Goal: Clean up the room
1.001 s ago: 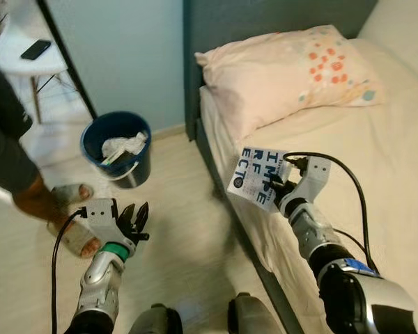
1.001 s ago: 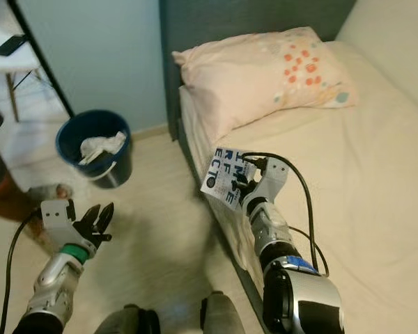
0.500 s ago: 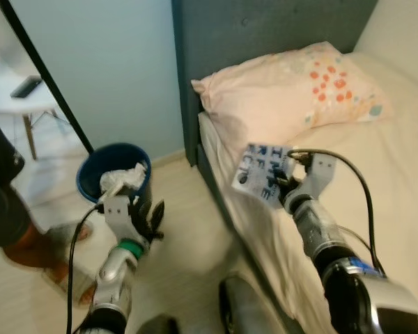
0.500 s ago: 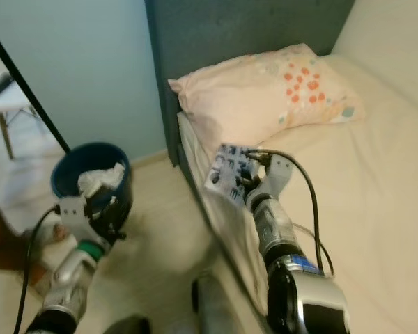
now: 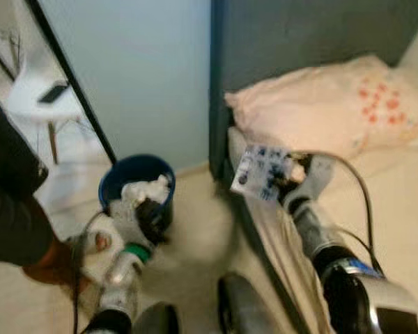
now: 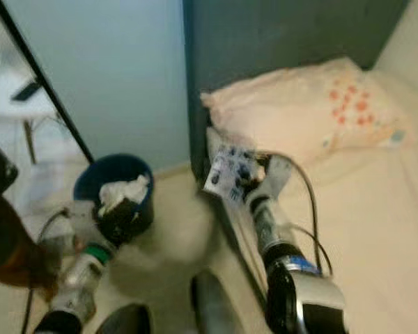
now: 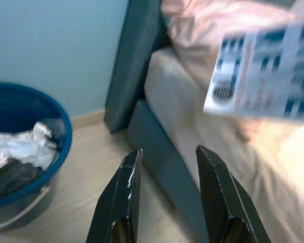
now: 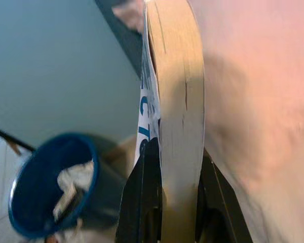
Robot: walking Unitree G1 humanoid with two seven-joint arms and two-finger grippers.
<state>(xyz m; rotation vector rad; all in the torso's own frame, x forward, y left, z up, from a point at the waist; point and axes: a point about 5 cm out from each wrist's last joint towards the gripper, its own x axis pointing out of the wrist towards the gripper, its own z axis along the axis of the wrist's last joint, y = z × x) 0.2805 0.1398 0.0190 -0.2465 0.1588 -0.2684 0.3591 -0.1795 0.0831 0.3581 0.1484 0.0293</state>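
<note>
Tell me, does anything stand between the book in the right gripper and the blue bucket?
The left gripper hangs in front of the bucket, on the book's side. Crumpled paper already lies inside.

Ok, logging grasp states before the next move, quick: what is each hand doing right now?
Left hand: open, holding nothing, near the blue bucket.
Right hand: closed on the book, at the bed's edge.
</note>
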